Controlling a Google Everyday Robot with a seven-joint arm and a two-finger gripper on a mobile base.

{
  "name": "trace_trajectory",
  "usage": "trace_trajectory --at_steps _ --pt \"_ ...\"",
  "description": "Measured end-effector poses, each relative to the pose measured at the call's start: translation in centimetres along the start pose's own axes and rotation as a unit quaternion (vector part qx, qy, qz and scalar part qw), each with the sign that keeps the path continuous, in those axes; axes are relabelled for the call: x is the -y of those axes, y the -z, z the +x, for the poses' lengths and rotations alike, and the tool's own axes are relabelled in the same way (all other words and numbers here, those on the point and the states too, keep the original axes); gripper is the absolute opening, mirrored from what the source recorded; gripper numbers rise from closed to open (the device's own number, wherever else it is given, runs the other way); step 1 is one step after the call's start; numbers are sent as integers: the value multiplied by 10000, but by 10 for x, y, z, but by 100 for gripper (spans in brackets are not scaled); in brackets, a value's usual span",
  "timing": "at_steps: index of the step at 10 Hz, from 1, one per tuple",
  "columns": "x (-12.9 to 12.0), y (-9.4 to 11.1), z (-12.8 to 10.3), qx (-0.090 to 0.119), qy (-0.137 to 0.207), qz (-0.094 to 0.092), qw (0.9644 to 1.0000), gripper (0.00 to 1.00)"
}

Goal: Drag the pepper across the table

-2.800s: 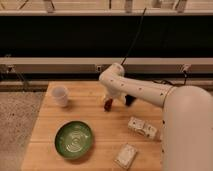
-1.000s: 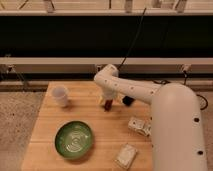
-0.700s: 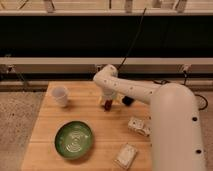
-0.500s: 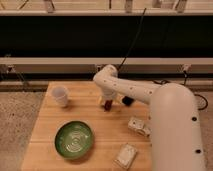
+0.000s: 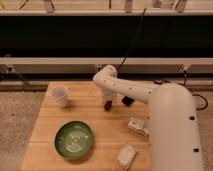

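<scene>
From the one camera view, I am reaching over the wooden surface [image 5: 45, 135] with my white arm [image 5: 135, 92], and my pincer [image 5: 108, 101] is pointing down near the middle of the far half, roughly at one o'clock from the green bowl [image 5: 73, 140]. The pepper [image 5: 107, 105], a small dark red thing, is sitting right under the pincer tip, lying on or just above the boards; whether I am clamping it or merely pressing on it, I cannot tell.

A white cup [image 5: 60, 95] is standing at nine o'clock from the pepper, well apart. A dark object [image 5: 128, 101] is lying just beside it at three o'clock, and two pale packets [image 5: 138, 126] [image 5: 125, 155] are resting toward five o'clock.

To drag well, I am judging that I should keep the tip low so the pepper stays in contact with the boards, move slowly in one straight line, and choose a path that avoids the cup and the bowl.
</scene>
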Motion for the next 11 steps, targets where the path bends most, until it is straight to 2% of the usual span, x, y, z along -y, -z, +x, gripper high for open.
trace_trajectory --at_steps 4,5,9,11 --pt "-2 -4 -5 28 24 -7 10000 5" --pt "-5 -4 -12 41 40 4 10000 2" --pt "-7 -6 -25 58 84 57 9999 2" --pt "-13 -7 -40 84 142 57 9998 2"
